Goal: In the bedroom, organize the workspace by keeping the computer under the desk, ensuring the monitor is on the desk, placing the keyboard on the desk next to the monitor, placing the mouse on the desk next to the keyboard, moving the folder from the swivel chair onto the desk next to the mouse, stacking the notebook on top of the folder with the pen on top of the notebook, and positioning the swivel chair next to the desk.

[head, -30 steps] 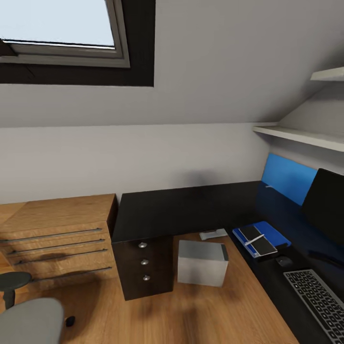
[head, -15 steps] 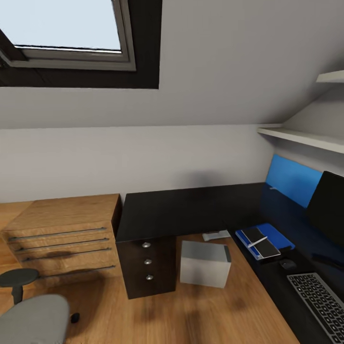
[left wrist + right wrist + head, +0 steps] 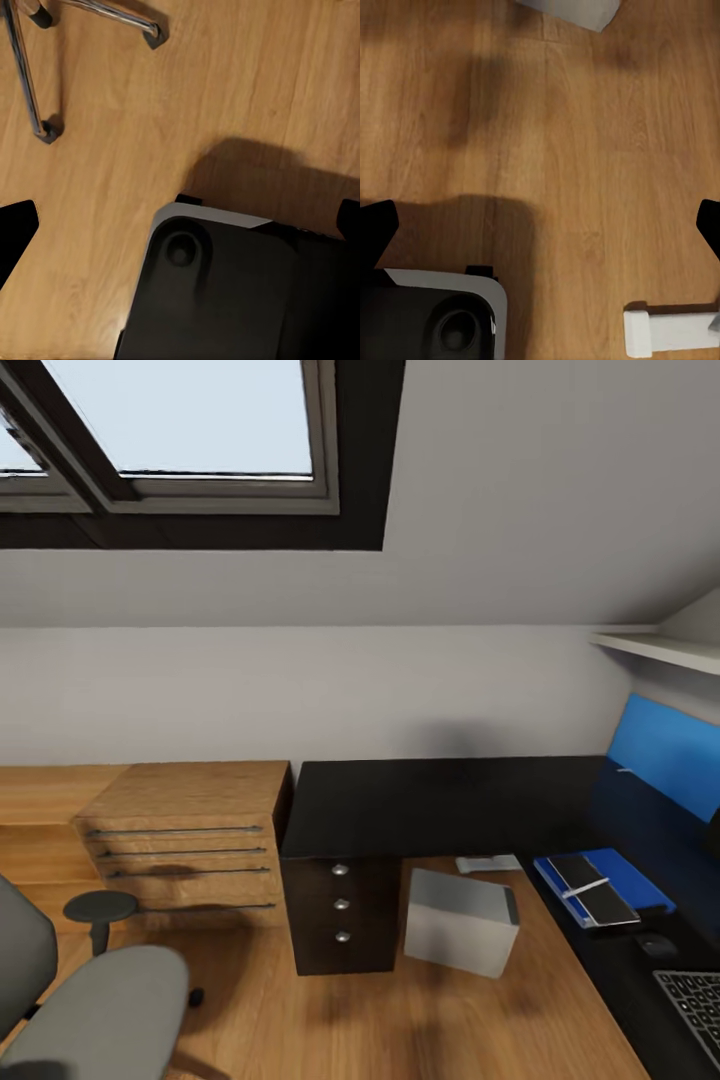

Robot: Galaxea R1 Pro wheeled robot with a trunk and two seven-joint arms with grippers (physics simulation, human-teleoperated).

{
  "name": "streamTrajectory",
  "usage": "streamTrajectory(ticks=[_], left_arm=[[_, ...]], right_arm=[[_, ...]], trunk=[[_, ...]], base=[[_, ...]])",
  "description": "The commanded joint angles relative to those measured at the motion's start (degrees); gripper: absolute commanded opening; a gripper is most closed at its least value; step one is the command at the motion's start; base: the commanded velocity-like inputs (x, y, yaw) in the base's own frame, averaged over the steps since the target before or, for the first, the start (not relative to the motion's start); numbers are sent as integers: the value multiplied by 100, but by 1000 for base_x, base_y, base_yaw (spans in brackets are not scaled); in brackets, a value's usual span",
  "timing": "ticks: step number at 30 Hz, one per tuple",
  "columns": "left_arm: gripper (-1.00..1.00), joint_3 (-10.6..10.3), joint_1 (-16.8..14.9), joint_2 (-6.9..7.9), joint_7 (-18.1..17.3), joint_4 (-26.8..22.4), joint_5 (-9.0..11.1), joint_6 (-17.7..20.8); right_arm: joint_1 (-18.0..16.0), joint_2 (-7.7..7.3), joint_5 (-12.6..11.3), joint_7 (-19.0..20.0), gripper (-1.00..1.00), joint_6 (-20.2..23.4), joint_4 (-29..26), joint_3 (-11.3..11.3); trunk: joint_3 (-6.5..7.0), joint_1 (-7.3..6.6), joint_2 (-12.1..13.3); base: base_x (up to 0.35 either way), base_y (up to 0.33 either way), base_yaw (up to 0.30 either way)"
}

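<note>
My left end effector (image 3: 180, 217) hangs over the wooden floor (image 3: 247, 82), its two dark fingertips (image 3: 15, 225) wide apart with nothing between them; the chrome star base (image 3: 34, 82) of the chair lies on the floor beyond it. My right end effector (image 3: 540, 225) is likewise spread open and empty above the same planks, with a corner of the light grey boxy computer tower (image 3: 574, 11) at the frame's far edge.

From my head, the grey-upholstered swivel chair (image 3: 95, 1000) sits at 8 o'clock, well apart from the long black glossy L-shaped table (image 3: 440, 805), with its small round dark armrest (image 3: 100, 908) just behind the seat. The computer tower stands on the floor at 5 o'clock, in the inner corner of the table beside the drawer unit with round silver knobs (image 3: 341, 905).

On the table's right wing at 4 o'clock lies the flat bright blue folder (image 3: 615, 870), its long axis running from 10 to 4 o'clock. The dark-covered notebook (image 3: 595, 888) lies on it along the same line, and the thin white pen (image 3: 587, 888) lies crosswise on the notebook. Nearer me sit the small black mouse (image 3: 657, 945), then the silver-framed keyboard (image 3: 695, 1010) at the frame edge.

A wooden dresser with bar handles (image 3: 185, 840) touches the table's left end. A blue wall panel (image 3: 665, 755) and a skylight (image 3: 190, 420) sit above.
</note>
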Motion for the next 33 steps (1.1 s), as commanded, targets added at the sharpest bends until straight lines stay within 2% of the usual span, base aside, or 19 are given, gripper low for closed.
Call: streamTrajectory(ticks=[1, 6, 19, 33], left_arm=[[100, -49, -1, 3, 46, -9, 38, -11], [100, -58, -1, -3, 46, 126, 38, -8], [100, -52, -1, 3, 46, 202, 38, -16], [100, -52, -1, -1, 46, 211, 38, -7]], right_arm=[[-3, 2, 16, -53, 100, -6, 5, 50], [-3, 5, 15, -53, 100, -3, 6, 52], [-3, 6, 15, -53, 100, -1, 6, 51], [-3, 10, 15, -53, 100, 0, -2, 52]], trunk=[[8, -19, 31], [98, -129, 231], [98, -129, 232], [92, -129, 232]], base=[[0, 0, 264], [0, 0, 243], [-6, 0, 225], [-257, -32, 266]])
